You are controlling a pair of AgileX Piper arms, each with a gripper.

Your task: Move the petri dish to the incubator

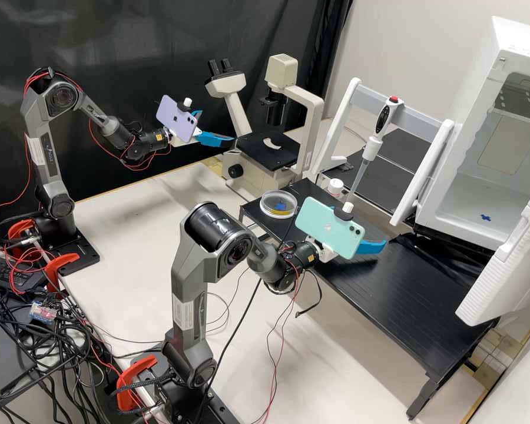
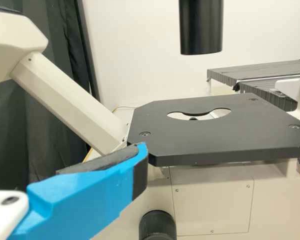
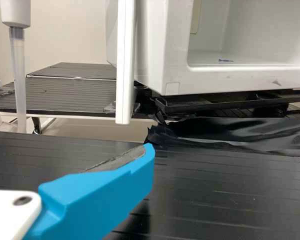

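High view, dish: round, shallow, clear petri dish (image 1: 278,204), lying flat near one corner of the raised black slatted worktop (image 1: 388,288), close to the cream and black microscope (image 1: 269,150). Amber-yellow layer low inside, small blue patch seen in it, paler ring round the foot. Lid on or off: I can't tell.
High view, right gripper: white right gripper with blue fingers (image 1: 371,228), over the worktop beyond the dish, towards the boxy white incubator (image 1: 468,203). I read the fingers as spread, gripping nothing.
High view, incubator: stands with its mouth exposed, ribbed white door (image 1: 506,259) swung out, blue cross mark (image 1: 486,218) on the floor, likely my target.
Left wrist view, left gripper: white left gripper with blue fingers (image 1: 218,126) faces the microscope's black stage plate (image 2: 215,132); fingers apart, nothing between them.
Right wrist view, approach: the white and grey pipette (image 3: 20,75) hangs to one side, the flat white panel (image 3: 126,65) beside the incubator mouth, crumpled black sheeting (image 3: 230,135) beneath it.
Step in hand, my judgement: fetch the dish. I'd bring the right gripper back low and level, straddle the wall evenly, squeeze lightly, lift straight up. Any tilt may slosh the yellow layer; give the pipette tip room.
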